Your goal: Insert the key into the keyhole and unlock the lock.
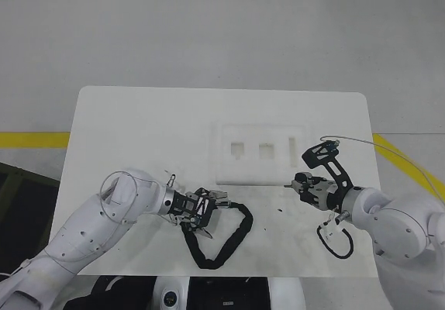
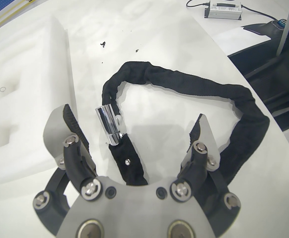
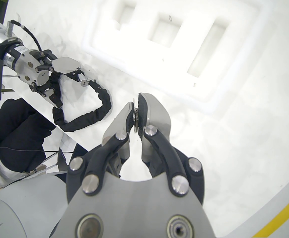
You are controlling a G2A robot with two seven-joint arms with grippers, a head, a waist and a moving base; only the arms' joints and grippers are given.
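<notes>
Fig. My left hand (image 2: 134, 122), fingers apart, straddles the lock cylinder (image 2: 108, 125) lying on the desk (image 2: 159, 38), not gripping it. My right hand (image 3: 135, 102), clamped on the key (image 3: 135, 122), hovers apart from the lock, near the foam tray (image 3: 144, 58).

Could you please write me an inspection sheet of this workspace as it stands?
Surface: white table carrying a white foam tray with three recesses.
Job's things: black sleeved chain lock looped on the table, its chrome cylinder near the tray; key held off the table.
Clutter: a few dark specks on the table.
Grippers: left gripper open, jaws either side of the cylinder, not touching it; right gripper shut on the key.
Cables: corded power brick on the floor.
Surroundings: yellow floor line.
</notes>
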